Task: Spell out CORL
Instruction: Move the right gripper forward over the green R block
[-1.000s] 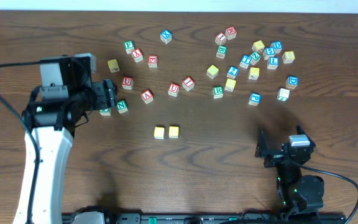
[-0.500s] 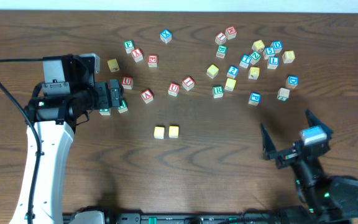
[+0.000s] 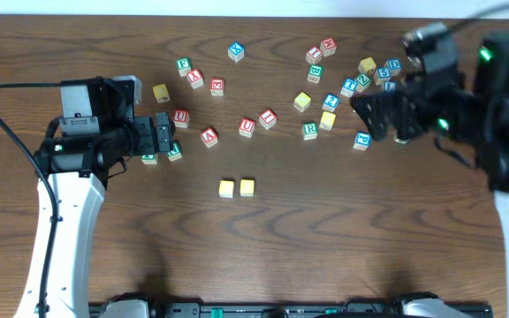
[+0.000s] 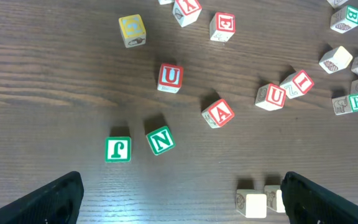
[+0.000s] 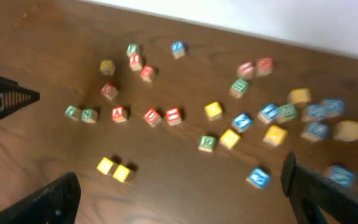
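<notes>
Two yellow cubes [image 3: 227, 187] [image 3: 246, 186] sit side by side at the table's middle front. They also show in the right wrist view [image 5: 106, 165] [image 5: 123, 173] and as pale faces low in the left wrist view [image 4: 252, 202]. The green R cube [image 3: 309, 130] [image 4: 356, 102] [image 5: 207, 143] lies further back, right of centre. The blue L cube I cannot pick out; my right arm covers part of the blue cubes. My left gripper [image 3: 160, 134] [image 4: 185, 205] hangs open over bare wood, left of the yellow pair. My right gripper [image 3: 380, 113] [image 5: 179, 199] is open and raised over the back-right cubes.
Green J [image 4: 117, 150] and N [image 4: 160, 140] cubes lie just ahead of my left gripper. Red U [image 4: 169, 77] and A [image 4: 219, 112] cubes sit beyond them, and a lone yellow cube [image 3: 160, 92] at back left. Several mixed cubes crowd the back right [image 3: 360, 84].
My right arm has lifted from the front right and swung to the back right over the blue cubes. My left gripper shifted slightly right and opened wider. No cube moved.
</notes>
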`<state>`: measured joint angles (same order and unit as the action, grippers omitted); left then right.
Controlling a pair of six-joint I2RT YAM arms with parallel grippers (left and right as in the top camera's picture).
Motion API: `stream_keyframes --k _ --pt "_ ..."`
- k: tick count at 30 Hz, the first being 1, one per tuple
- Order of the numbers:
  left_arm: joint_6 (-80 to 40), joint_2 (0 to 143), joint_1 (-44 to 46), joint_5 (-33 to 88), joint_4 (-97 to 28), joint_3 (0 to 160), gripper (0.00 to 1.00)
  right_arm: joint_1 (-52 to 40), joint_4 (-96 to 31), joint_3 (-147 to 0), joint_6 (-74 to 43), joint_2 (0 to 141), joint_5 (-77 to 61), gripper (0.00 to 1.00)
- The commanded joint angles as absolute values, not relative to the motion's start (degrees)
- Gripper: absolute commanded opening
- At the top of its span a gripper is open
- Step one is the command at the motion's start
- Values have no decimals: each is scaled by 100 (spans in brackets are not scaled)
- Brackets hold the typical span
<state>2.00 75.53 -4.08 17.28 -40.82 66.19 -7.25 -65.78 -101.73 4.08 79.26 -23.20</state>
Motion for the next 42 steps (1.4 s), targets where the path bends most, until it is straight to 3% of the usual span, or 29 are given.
stream_keyframes --k 1,8,14,21,27,34,42 --pt "296 7548 -438 1708 -4088 6751 100 -687 -6569 -10285 172 8525 -2615 99" --pt "294 7550 -438 1708 -4088 6751 100 -1028 -6912 -10285 67 9981 -1911 99" --pt "296 7550 -438 1708 -4088 6748 100 -1109 -6611 -10285 -60 10685 -2644 99" --pt "296 7550 -438 1708 -4088 6748 100 -1894 -6613 -10285 -604 10936 -808 99" --pt "296 7550 -438 1708 -4088 6748 100 -2567 -6298 -10285 -1072 11198 -25 99" --pt "296 7550 -438 1708 -4088 6748 100 -2657 -6147 -10285 -1721 11745 460 93" --pt "296 7550 -438 1708 -4088 6748 100 -2657 -6086 -10285 -2152 12276 886 95"
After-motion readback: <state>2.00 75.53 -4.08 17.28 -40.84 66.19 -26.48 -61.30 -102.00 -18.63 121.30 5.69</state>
